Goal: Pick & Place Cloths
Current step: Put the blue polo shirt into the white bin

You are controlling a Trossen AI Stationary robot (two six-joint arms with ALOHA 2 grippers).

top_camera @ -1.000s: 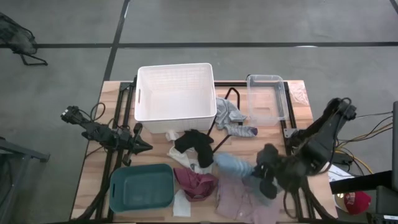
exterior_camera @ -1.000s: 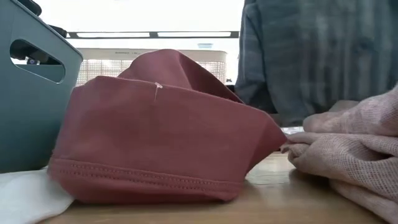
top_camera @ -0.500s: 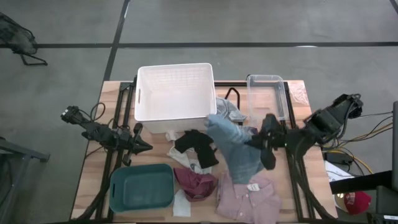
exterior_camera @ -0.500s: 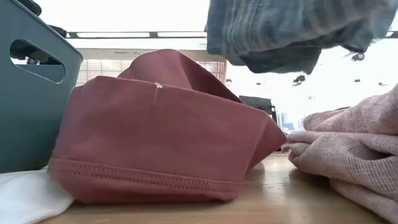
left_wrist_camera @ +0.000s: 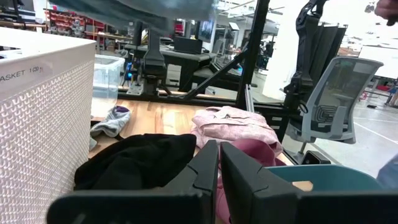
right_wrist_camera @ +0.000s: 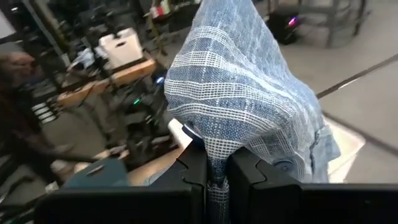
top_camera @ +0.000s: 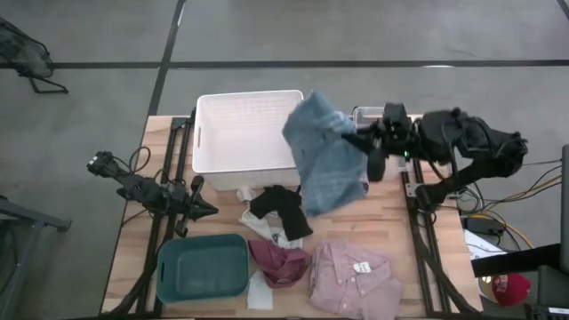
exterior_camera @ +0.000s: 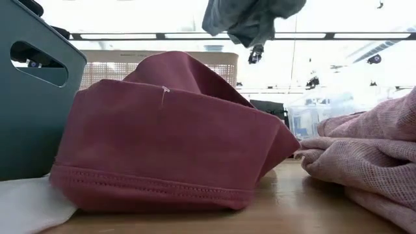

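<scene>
1. Waiting at the bench's (top_camera: pixel 222 220) left side: left tool (top_camera: pixel 206 209), fingers pressed together with nothing between them, tips aimed toward the black piece (top_camera: pixel 280 209).
2. Sitting at the near left of the bench: teal bin (top_camera: pixel 203 267), with a white cloth (top_camera: pixel 259 292) flat just beside its near right corner.
3. Standing at the far side, left of centre: white perforated basket (top_camera: pixel 249 131), its inside bare.
4. Lying below the basket's near edge: black piece, with a cream strip (top_camera: pixel 264 229) running from under it toward the maroon piece (top_camera: pixel 278 260).
5. Bunched just right of the teal bin: maroon piece, filling the middle of the low view (exterior_camera: pixel 169 136), touching the pink checked shirt (exterior_camera: pixel 364 162) on its right.
6. Hanging in the air over the basket's right edge and the bench beyond it: blue-grey checked shirt (top_camera: pixel 327 160), clear of the bench surface, its lower hem seen at the top of the low view (exterior_camera: pixel 250 16).
7. Heaped in thick folds near the front edge, right of centre: pink checked shirt (top_camera: pixel 353 277), a small white tag on it.
8. Clamped on a fold of the blue-grey checked shirt: right tool (top_camera: pixel 366 149), held high beside the clear plastic bin (top_camera: pixel 388 133), fingers (right_wrist_camera: pixel 249 171) pinched close with the fabric between them.
</scene>
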